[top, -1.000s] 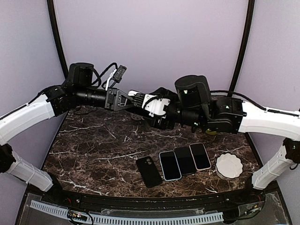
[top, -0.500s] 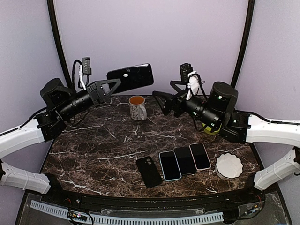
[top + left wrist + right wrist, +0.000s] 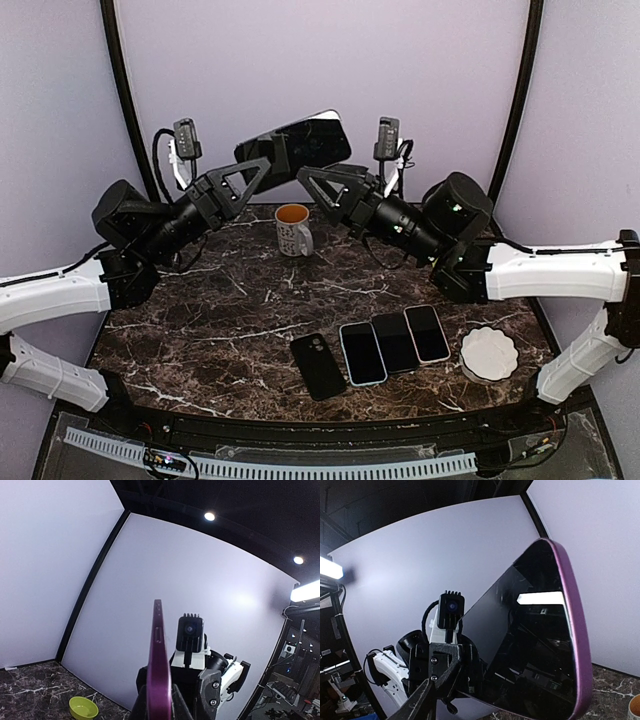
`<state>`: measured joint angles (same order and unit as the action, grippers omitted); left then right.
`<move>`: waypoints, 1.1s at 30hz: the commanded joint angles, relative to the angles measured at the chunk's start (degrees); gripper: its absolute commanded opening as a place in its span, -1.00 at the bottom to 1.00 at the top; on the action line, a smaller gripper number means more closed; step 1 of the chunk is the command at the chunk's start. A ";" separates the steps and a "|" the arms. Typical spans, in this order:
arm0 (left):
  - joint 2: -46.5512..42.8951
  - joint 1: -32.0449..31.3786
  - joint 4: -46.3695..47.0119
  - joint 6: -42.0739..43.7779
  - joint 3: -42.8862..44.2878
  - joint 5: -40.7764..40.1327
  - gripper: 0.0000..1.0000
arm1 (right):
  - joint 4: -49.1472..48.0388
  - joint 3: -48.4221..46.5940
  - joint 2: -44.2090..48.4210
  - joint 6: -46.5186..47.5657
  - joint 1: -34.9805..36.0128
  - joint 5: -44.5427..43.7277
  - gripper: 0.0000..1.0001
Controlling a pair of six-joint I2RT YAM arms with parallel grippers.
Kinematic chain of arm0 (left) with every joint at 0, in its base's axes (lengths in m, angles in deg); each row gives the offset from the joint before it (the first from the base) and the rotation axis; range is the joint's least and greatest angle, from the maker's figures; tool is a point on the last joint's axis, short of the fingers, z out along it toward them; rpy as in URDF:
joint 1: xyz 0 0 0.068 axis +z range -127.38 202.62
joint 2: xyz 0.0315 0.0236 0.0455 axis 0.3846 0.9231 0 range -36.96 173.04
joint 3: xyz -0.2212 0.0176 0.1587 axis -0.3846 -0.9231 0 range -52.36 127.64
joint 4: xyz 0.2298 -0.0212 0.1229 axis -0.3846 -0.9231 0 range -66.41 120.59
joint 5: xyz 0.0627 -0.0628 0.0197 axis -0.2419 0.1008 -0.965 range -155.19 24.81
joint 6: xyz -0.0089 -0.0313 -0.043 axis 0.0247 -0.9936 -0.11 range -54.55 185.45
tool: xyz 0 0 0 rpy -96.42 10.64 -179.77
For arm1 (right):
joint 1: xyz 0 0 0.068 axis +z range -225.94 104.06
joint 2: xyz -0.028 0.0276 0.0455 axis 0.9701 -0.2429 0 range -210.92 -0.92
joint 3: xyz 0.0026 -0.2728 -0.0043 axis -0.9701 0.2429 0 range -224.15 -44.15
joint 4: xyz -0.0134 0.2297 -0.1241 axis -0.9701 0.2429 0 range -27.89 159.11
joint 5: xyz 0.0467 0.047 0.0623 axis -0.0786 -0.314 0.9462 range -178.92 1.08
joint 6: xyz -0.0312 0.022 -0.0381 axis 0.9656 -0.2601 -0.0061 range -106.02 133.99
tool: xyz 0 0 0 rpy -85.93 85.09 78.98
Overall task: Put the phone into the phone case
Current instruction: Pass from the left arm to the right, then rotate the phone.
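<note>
Dark marble table [image 3: 200,310] fills my overhead view. From the left, my left gripper [image 3: 265,160] is high above the far side, jaws clamped on the phone [image 3: 305,140], a glossy black slab with a purple rim, held in mid-air. Just right of it, my right gripper [image 3: 312,188] sits under the phone's lower edge, jaws apart and holding nothing; I cannot tell whether a finger touches it. On the table: an orange-lined mug [image 3: 293,230], then near the front a black phone case [image 3: 318,366], three phones side by side [image 3: 395,342] and a white scalloped dish [image 3: 489,353].
</note>
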<state>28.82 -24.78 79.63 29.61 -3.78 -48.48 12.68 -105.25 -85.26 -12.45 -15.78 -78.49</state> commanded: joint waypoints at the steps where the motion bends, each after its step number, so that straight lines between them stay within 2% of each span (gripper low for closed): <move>1: 0.00 -0.93 5.48 -0.11 1.69 1.14 -1.00 | -6.44 -2.18 0.23 -2.13 -0.13 2.55 -0.02; 6: 1.28 -1.65 5.87 -0.92 1.92 3.46 -1.00 | -5.94 -2.61 0.24 -1.67 -0.26 2.63 -0.64; 7: 1.59 -1.71 5.79 -1.19 2.02 3.75 -1.00 | -5.99 -2.50 0.54 -1.38 -0.27 2.50 -0.66; 10: 2.02 -1.87 7.52 -2.10 1.43 5.14 -1.00 | -5.60 -1.76 1.67 -1.03 -0.73 1.08 -0.50; 15: 3.22 -2.54 7.95 -2.56 1.75 7.26 -1.00 | -4.14 -2.37 2.06 -0.21 -0.89 0.17 -0.37; 16: 3.48 -2.66 8.85 -2.66 1.51 7.36 -1.00 | -3.90 -2.58 1.99 -0.20 -0.87 0.25 -0.42; 17: 3.57 -2.76 9.13 -2.86 1.47 7.28 -1.00 | -3.91 -2.61 1.91 -0.27 -0.87 0.33 -0.56; 19: 3.48 -2.83 8.96 -2.79 1.51 6.77 -1.00 | -4.35 -2.43 2.04 -0.48 -0.90 0.27 -0.95; 23: 2.75 -2.85 3.58 -0.37 2.11 6.99 -1.00 | -3.92 -1.26 3.87 0.29 -1.36 0.98 -1.00; 25: 1.67 -2.92 -3.91 3.28 2.46 7.38 -0.76 | -0.69 -0.89 6.24 2.90 -1.72 2.46 -1.00; 26: 0.22 -2.89 -7.00 8.12 2.66 7.29 -0.34 | 3.26 -1.32 7.68 5.04 -2.04 4.51 -1.00; 27: -1.71 -2.88 -14.09 11.25 2.75 7.15 -0.14 | 9.24 -2.56 9.21 7.98 -2.48 7.74 -1.00; 28: -2.67 -2.88 -17.90 17.58 3.06 6.57 0.13 | 17.98 -4.91 10.44 11.36 -2.80 11.19 -1.00; 29: -4.58 -2.88 -25.50 23.95 3.60 6.31 0.29 | 27.07 -8.75 11.46 17.31 -2.94 15.99 -1.00; 30: -5.43 -2.90 -28.83 26.99 3.88 5.64 0.36 | 40.07 -11.85 11.79 21.53 -2.94 18.89 -1.00; 32: -6.84 -2.88 -39.40 33.27 4.98 5.62 0.46 | 56.77 -17.91 11.16 28.12 -2.99 22.98 -1.00; 33: -7.14 -2.88 -40.97 35.83 5.75 6.28 0.49 | 64.16 -21.20 10.38 30.66 -2.95 24.25 -1.00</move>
<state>25.28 -27.45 59.06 48.21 -1.53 -42.45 44.95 -115.16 -76.58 1.60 -18.84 -65.15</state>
